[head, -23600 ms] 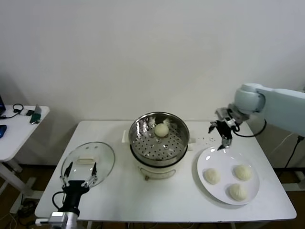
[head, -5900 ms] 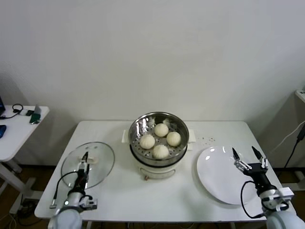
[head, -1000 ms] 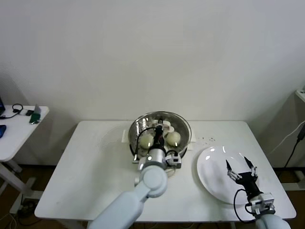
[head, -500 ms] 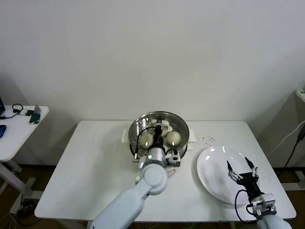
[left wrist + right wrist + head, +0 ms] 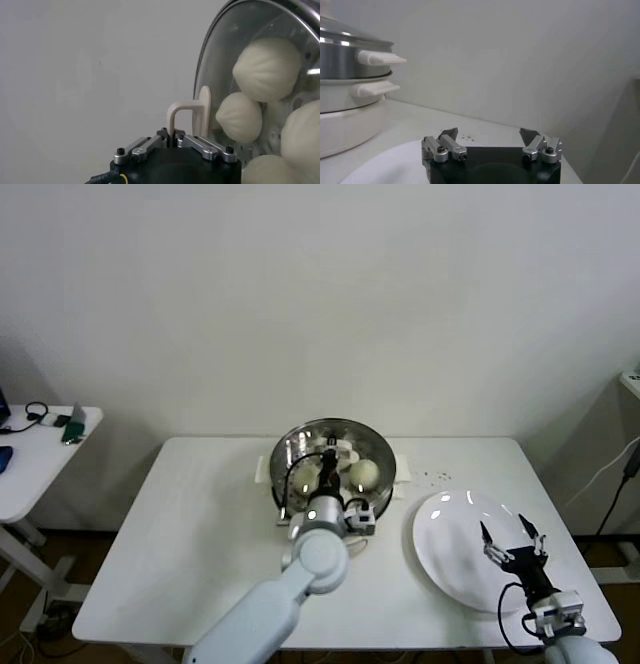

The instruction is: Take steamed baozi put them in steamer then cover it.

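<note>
The steamer (image 5: 288,456) stands mid-table, its steel wall and cream handles also in the right wrist view (image 5: 345,60). The glass cover (image 5: 385,452) lies over its top. My left gripper (image 5: 326,467) reaches in from the front and is shut on the cover's cream handle (image 5: 192,112); the left gripper (image 5: 171,135) pinches the handle's thin leg. Several steamed baozi (image 5: 267,67) show through the glass, two of them in the head view (image 5: 364,473). My right gripper (image 5: 512,540) hangs open and empty over the white plate (image 5: 450,534); the right gripper (image 5: 490,132) holds nothing.
The white plate (image 5: 385,165) lies bare at the table's right. A few dark crumbs (image 5: 432,476) lie behind it. A small side table (image 5: 40,454) with cables and gadgets stands at the far left. My left arm stretches across the table's front middle.
The cover in my left gripper has sunk a little and now sits level on the steamer. My right gripper has drifted slightly towards the front right over the plate.
</note>
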Robot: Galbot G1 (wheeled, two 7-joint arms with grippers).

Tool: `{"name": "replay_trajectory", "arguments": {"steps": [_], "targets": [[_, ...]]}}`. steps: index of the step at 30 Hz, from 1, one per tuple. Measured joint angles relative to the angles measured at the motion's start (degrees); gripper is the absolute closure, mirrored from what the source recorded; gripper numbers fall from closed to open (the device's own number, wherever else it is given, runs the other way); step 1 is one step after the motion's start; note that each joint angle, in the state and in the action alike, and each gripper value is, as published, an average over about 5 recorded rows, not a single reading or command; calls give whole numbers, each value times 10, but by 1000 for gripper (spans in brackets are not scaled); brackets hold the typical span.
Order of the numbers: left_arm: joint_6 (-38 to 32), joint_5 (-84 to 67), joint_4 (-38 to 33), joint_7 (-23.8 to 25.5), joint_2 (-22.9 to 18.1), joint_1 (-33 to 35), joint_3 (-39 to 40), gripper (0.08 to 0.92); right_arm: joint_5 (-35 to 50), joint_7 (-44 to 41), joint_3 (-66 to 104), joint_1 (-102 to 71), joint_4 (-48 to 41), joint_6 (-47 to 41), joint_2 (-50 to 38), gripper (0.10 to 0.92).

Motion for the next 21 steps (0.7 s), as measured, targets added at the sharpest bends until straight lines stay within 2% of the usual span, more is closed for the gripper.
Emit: {"name": "replay_trajectory", "arguments": {"steps": [10, 13, 21], "targets": [[0, -3, 2, -10, -3, 9, -9, 840, 0, -6, -1, 1, -1, 0, 2, 203], [0, -11, -2, -13, -1, 13, -9, 787, 1, -8, 1, 1, -1, -1, 1, 203], [1, -35, -32, -21, 12, 23, -5, 556, 12, -8, 3, 0, 2, -13, 2, 203]]}}
